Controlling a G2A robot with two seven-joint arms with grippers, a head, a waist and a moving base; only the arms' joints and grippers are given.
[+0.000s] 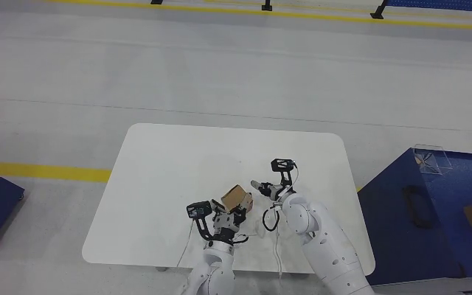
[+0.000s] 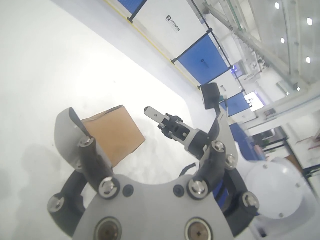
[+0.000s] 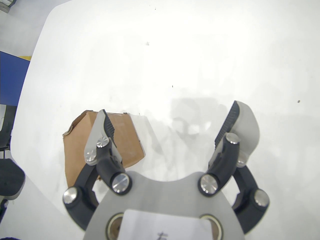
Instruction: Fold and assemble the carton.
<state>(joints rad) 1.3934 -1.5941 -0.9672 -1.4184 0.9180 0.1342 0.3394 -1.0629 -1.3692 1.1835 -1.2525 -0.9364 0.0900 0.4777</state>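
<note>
Brown carton [image 1: 236,197] sits on the white table [image 1: 169,162], about midway between its robot-side and far edges, approx. midway along it. It's box-shaped w/ one corner pointing toward the table's far side. A ragged flap edge shows on one end, and the top seam gapes a little. Left gripper [image 1: 237,215] hovers over the table well in from the robot-side edge, just on the near side of the carton. It's released: jaws spread wide, gripping nothing. One of its fingers [image 2: 70,123] is right up against the carton's side wall; touching or a hair off, can't tell. Right gripper [image 1: 258,186] is over the table too, a bit further in from that edge, just beside the carton on the right-arm side. Also released, jaws wide apart w/ bare tabletop btw. them. One finger [image 3: 103,126] lies in front of the carton in its own wrist cam, contact unclear. Neither gripper has a hold, and the carton rests on the table. Off the table's left side, a yellow floor stripe [image 1: 51,172] runs across the grey floor.
</note>
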